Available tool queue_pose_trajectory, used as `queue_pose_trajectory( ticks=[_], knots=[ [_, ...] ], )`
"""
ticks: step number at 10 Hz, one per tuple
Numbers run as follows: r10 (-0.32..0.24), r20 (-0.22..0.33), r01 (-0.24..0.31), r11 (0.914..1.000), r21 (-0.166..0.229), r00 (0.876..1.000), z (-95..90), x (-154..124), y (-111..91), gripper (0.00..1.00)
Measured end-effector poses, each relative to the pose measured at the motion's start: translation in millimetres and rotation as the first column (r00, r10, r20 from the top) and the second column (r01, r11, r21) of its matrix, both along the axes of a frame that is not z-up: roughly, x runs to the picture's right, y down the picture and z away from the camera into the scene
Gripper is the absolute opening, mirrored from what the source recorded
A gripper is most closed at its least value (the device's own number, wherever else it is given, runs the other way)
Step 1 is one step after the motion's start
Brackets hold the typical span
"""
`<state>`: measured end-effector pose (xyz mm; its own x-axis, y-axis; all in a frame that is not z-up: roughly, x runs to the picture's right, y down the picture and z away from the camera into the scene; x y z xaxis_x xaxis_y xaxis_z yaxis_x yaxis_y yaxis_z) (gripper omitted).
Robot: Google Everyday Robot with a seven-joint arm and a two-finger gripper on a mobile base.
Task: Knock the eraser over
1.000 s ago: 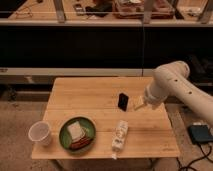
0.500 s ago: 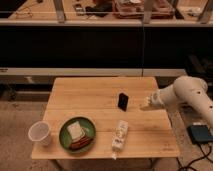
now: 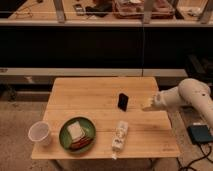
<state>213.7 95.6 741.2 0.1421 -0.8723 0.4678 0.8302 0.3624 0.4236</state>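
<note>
Gripper fingers [image 3: 147, 103] near upright black eraser [image 3: 122, 101]

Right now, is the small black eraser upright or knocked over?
Upright: the eraser stands on end, taller than wide; gripper hangs to its right, apart.

This looks like a robot lab: a light wooden table [image 3: 90, 92] sits by a long dark counter [image 3: 100, 45] with trays [image 3: 135, 7] on top. The white robot gripper [image 3: 148, 103] hangs over the table's right edge.
</note>
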Motion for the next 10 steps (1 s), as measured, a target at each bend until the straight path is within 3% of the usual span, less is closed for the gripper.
queue_pose_trajectory(
  ticks=[2, 4, 6, 8, 10],
  knots=[
    [0.003, 0.004, -0.003, 1.0000, -0.003, 1.000, -0.6, 0, 1, 0.06],
    [-0.017, 0.070, 0.017, 0.9998, -0.011, 0.997, -1.5, -23, 5, 0.06],
    [-0.070, 0.167, 0.077, 0.9964, -0.037, 0.983, 3.5, -56, 17, 0.06],
    [-0.106, 0.227, 0.122, 0.9906, -0.060, 0.968, 21.1, -73, 25, 0.06],
    [-0.099, 0.246, 0.124, 0.9884, -0.088, 0.964, 47.6, -74, 23, 0.06]
  ],
)
